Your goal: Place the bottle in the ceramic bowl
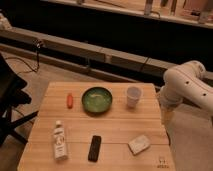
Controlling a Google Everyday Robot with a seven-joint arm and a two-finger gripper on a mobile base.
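A clear bottle (59, 141) with a white cap and a label lies on the wooden table (120, 127) near its front left corner. The green ceramic bowl (97, 99) stands at the back middle of the table, with nothing in it. My white arm (186, 86) comes in from the right and bends down beside the table's right edge. The gripper (167, 116) hangs at the end of it, just off the right edge. It is far from both the bottle and the bowl and holds nothing that I can see.
An orange carrot-like thing (70, 100) lies left of the bowl. A white cup (133, 95) stands to the bowl's right. A black flat object (94, 148) and a pale packet (139, 144) lie at the front. A dark chair (10, 100) stands at the left.
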